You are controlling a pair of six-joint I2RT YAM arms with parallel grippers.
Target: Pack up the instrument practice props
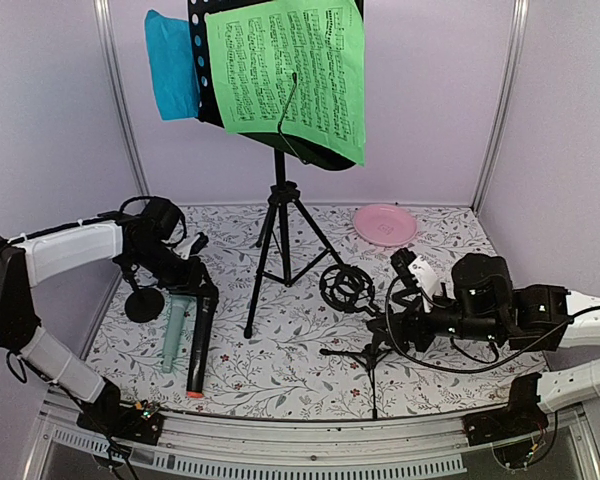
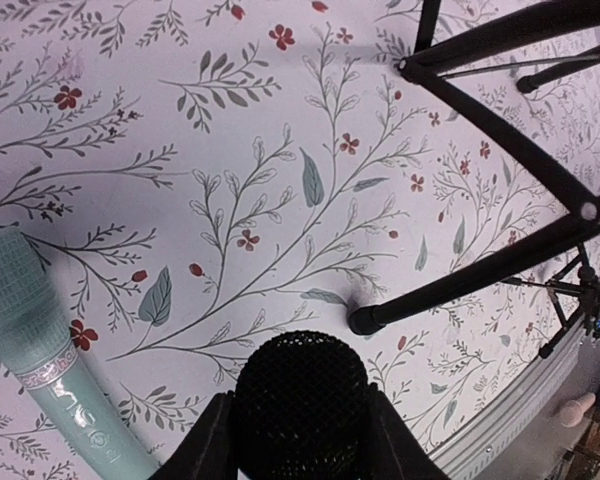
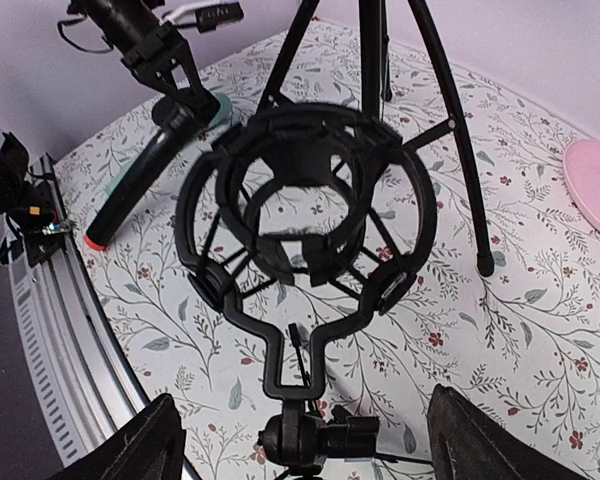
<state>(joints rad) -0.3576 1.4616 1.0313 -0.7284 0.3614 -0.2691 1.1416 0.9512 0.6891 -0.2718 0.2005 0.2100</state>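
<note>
Left gripper clamped on black microphone head, 8 o'clock of music rack tripod. Mint-green microphone lies just beside (9 o'clock side). Right gripper spread wide, shock mount's joint between fingers.

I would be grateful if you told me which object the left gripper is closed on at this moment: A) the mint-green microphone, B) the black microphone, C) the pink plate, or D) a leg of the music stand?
B: in the left wrist view, the head of the black microphone sits clamped between the fingers of the left gripper, while the mint-green microphone lies apart beside it.
</note>
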